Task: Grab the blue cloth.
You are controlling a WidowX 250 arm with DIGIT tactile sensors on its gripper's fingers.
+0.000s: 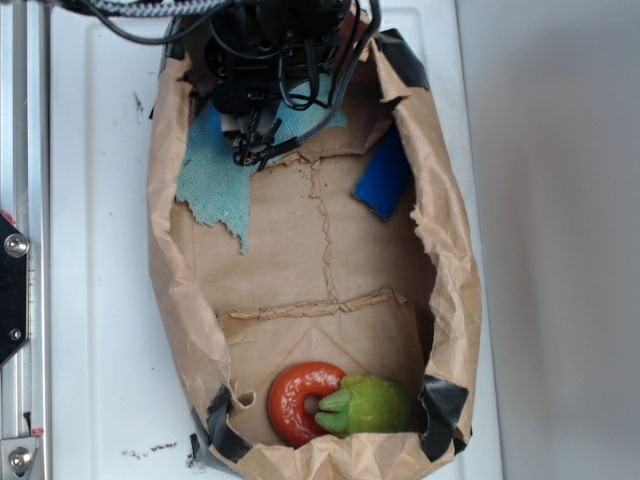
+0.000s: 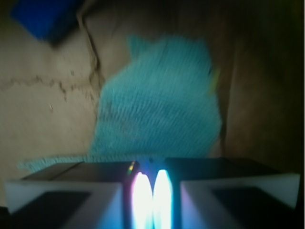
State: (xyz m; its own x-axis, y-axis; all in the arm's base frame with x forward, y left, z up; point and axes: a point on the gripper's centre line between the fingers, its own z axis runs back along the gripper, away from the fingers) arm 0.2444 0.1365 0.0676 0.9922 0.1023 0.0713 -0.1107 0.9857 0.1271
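Gripper (image 2: pixel 151 200): fills the bottom of the wrist view, fingers pressed nearly together with only a thin bright slit between them, nothing visibly caught.
Blue cloth (image 1: pixel 215 175): pale teal rag lying at the far end of the brown paper bag (image 1: pixel 165 260), just ahead of and partly under the gripper.
Blue block (image 1: pixel 385 175): rigid, well apart.
Progress: gripper positioned at the cloth; grasp and lift seem undone.

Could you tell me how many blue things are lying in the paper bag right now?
2: the blue cloth at the bag's top left, partly under the gripper, and a blue block by the right wall. More could be hidden beneath the arm.
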